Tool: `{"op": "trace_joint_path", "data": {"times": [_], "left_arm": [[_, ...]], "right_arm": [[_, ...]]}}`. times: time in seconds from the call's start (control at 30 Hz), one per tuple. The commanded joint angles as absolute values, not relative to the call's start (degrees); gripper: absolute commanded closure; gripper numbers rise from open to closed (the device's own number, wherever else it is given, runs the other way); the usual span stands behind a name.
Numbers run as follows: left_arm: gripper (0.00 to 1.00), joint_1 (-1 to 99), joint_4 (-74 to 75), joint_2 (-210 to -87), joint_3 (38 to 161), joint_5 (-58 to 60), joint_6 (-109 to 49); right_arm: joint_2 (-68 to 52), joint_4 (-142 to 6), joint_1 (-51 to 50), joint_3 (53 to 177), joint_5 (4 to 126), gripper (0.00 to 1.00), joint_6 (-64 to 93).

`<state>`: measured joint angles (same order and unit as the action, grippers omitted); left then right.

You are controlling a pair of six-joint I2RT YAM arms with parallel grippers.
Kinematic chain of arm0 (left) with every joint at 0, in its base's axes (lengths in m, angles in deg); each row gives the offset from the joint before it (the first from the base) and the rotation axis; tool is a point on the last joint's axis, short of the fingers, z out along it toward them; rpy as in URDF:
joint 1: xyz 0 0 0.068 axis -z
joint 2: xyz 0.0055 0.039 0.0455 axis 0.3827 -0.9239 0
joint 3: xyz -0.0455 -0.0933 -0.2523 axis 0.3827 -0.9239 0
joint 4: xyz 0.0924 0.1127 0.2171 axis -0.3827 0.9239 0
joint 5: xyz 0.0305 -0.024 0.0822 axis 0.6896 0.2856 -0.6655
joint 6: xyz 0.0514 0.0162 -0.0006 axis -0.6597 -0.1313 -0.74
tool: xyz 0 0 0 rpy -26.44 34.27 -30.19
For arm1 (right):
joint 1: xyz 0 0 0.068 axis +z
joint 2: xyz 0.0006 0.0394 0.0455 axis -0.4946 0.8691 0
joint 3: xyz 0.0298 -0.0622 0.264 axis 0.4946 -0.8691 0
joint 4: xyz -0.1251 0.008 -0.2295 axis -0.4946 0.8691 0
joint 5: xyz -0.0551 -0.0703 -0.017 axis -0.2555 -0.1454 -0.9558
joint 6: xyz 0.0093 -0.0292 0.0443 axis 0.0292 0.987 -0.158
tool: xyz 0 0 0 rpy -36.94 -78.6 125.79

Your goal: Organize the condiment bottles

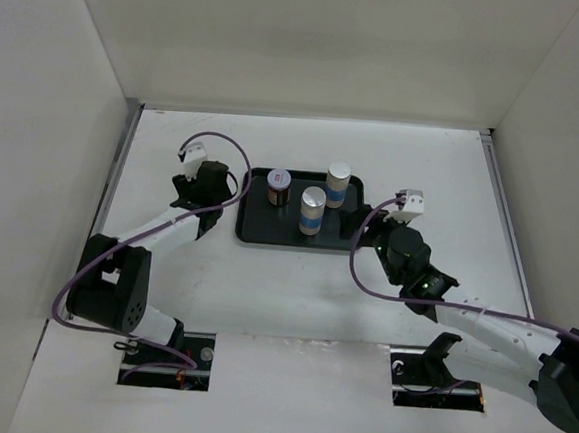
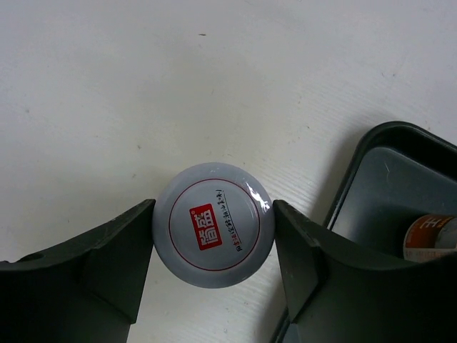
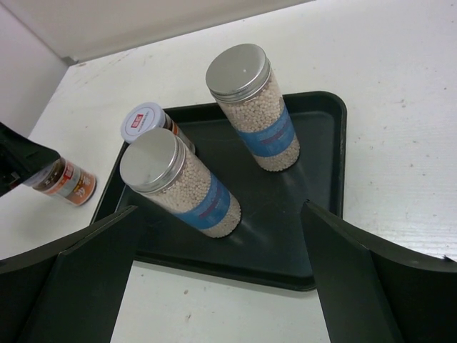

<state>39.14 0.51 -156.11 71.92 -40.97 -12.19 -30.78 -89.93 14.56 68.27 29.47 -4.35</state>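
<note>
Clamping a brown bottle [image 2: 213, 234] is the left end effector [image 2: 214, 218].

Glossy plastic brown bottle cap [image 2: 213, 234], brushed-metal lids [image 3: 239, 71] on clear whitish bottles [image 3: 275, 136], matt blk tray [image 3: 335, 143].

Your table [image 1: 294, 287] is a white, lightly scuffed surface with pale walls on three sides. Directly on it lies a flat black tray [image 1: 268, 237], towards the far middle. One brown bottle [image 2: 213, 224] appears to stand upright on the bare tabletop, just off the tray's left edge. The left arm base [image 1: 158, 352] and right arm base [image 1: 435, 380] sit at the near edge.
</note>
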Motion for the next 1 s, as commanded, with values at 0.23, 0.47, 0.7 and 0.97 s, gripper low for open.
{"op": "trace_joint_path", "data": {"times": [0.23,0.47,0.7,0.97], "left_arm": [[0.64,47.75,3.45,-137.12,77.52,-42.52,-14.11],[0.63,60.85,1.45,-142.99,79.46,-42.25,-11.47],[0.63,62.62,-5.5,-152.48,80.78,-40.85,-11.03],[0.56,62.62,-7.53,-158.91,78.23,-41.99,-10.33]], "right_arm": [[-32.0,-93.85,13.29,67.2,29.82,0.0,-5.71],[-32.53,-93.33,12.24,66.85,29.64,0.0,-6.06],[-32.79,-93.15,12.06,66.76,29.73,0.0,-6.15],[-33.41,-93.15,11.89,66.5,29.55,0.0,-6.06]]}}
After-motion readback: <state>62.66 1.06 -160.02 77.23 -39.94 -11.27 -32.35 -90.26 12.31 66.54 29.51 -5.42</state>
